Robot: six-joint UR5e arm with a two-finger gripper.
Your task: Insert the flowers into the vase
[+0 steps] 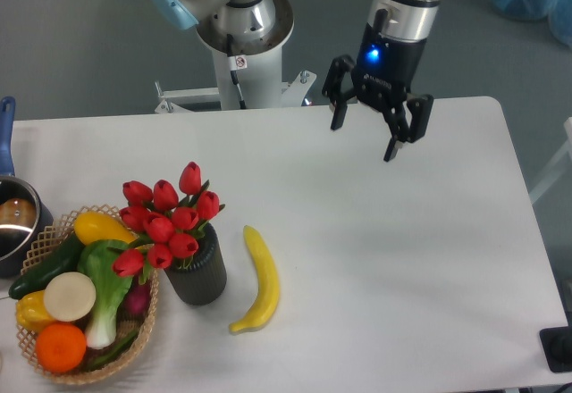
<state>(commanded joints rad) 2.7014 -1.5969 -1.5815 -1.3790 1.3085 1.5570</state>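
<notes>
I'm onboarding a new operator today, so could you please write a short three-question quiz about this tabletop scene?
1. True or false: the flowers stand in the vase.
2. What lies on the table just right of the vase? A) an orange B) a banana C) a pot
3. Is the gripper open or shut, and does it hold anything?

Key
1. True: the stems go down into the vase, which stands beside the wicker basket.
2. B: the banana lies apart from the vase.
3. Open and empty, up near the table's far edge, away from the flowers.
</notes>
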